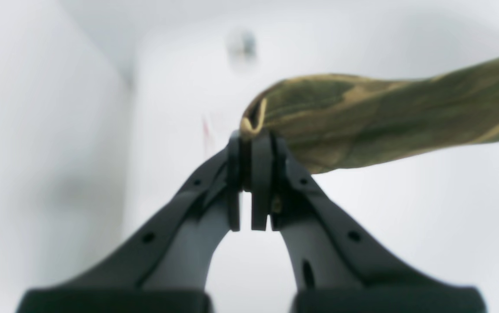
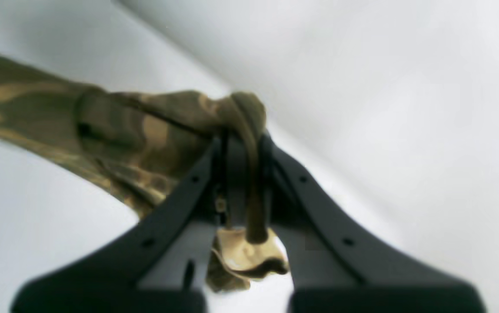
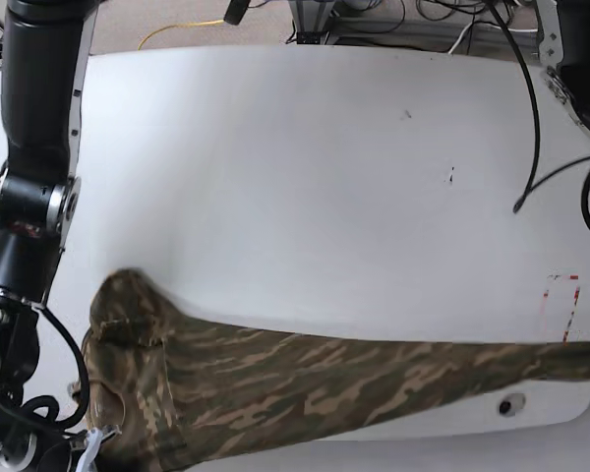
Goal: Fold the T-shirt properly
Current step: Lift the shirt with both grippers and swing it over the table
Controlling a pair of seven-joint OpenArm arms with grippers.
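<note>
The camouflage T-shirt (image 3: 305, 379) is pulled into a long band across the near edge of the white table (image 3: 305, 177), lifted and stretched between both arms. In the left wrist view my left gripper (image 1: 251, 141) is shut on a folded edge of the T-shirt (image 1: 384, 121), which runs off to the right. Seen from the right wrist, my right gripper (image 2: 243, 145) is shut on a bunched olive hem band, and the T-shirt (image 2: 101, 134) trails to the left. A tan scrap of fabric hangs below its fingers. In the base view neither gripper's fingertips show clearly.
The arm carrying the right wrist camera (image 3: 34, 177) stands tall along the left edge. A black cable (image 3: 556, 177) hangs in a loop from the arm at the right. Red tape marks (image 3: 560, 305) sit near the right edge, and a small round fitting (image 3: 508, 404) lies near the front edge.
</note>
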